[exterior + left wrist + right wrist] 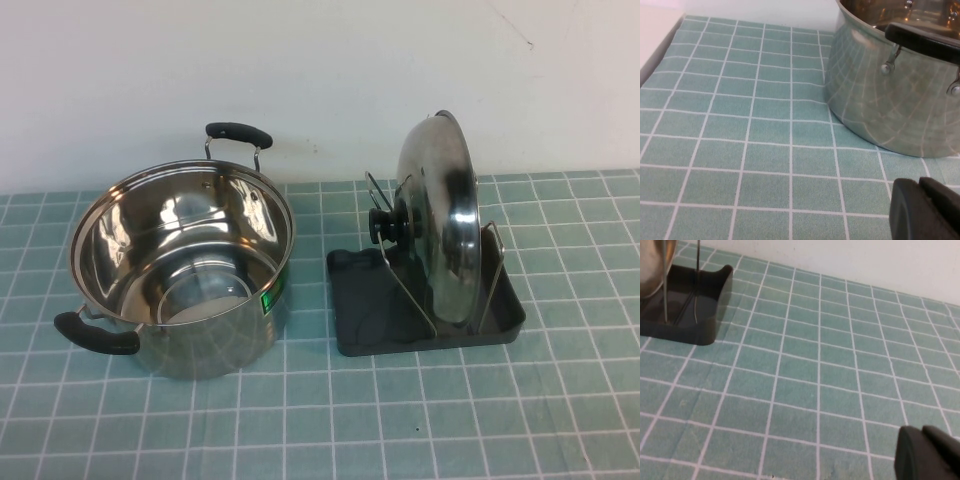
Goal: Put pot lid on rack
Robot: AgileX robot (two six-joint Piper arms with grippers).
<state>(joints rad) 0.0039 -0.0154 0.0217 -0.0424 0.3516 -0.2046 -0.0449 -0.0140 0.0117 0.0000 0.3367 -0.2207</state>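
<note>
The shiny steel pot lid (445, 215) stands on edge between the wire loops of the dark grey rack (352, 335), right of centre on the table, its black knob (392, 224) facing the pot. In the right wrist view a corner of the rack (707, 295) and a sliver of the lid (652, 270) show. My right gripper (921, 431) is shut and empty, over bare tiles, well apart from the rack. Also shut and empty, my left gripper (918, 183) sits well above the cloth near the pot's side. Neither arm appears in the high view.
A steel pot (180, 270) with two black handles stands open-topped left of the rack, and its wall (890, 100) fills part of the left wrist view. A green tiled cloth (320, 430) covers the table, with a white wall behind.
</note>
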